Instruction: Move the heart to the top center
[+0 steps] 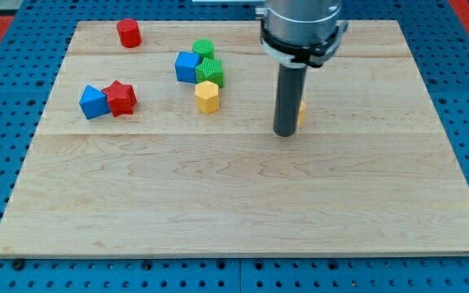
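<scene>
My tip [286, 133] rests on the wooden board right of centre. A yellow block [301, 112] is mostly hidden behind the rod, touching it on the view's right; its shape cannot be made out. A yellow hexagon block [207, 96] lies left of the rod. Above it sit a green block [211, 72], a blue block [187, 66] and a second green block [203, 49], clustered together.
A red cylinder [129, 32] stands near the top left. A blue block [93, 102] and a red star [120, 98] touch at the left. The wooden board [234, 212] lies on a blue pegboard.
</scene>
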Robot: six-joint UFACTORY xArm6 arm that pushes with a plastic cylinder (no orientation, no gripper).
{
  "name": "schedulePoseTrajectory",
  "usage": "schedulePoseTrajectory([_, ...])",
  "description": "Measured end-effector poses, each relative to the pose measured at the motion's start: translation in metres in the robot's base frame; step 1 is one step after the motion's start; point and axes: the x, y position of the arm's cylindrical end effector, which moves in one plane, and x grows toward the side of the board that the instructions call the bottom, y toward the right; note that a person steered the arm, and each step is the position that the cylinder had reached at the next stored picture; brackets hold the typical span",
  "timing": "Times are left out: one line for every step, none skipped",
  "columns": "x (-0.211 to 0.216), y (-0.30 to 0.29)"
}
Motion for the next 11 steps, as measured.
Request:
schedulePoseTrajectory([0.020, 0.000])
schedulePoseTrajectory([0.041, 0.002])
schedulePoseTrajectory([-0.004, 0.002])
schedulePoseTrajectory([-0.040, 0.022])
schedulePoseTrajectory([-0.091, 0.021])
schedulePoseTrajectory([-0.139, 0.003])
schedulePoseTrajectory([-0.181, -0.019])
schedulePoseTrajectory([-0.199, -0.033])
schedulePoseTrajectory([-0.210, 0.020])
schedulePoseTrajectory([-0.239, -0.004])
schedulePoseTrajectory([-0.238, -0.034])
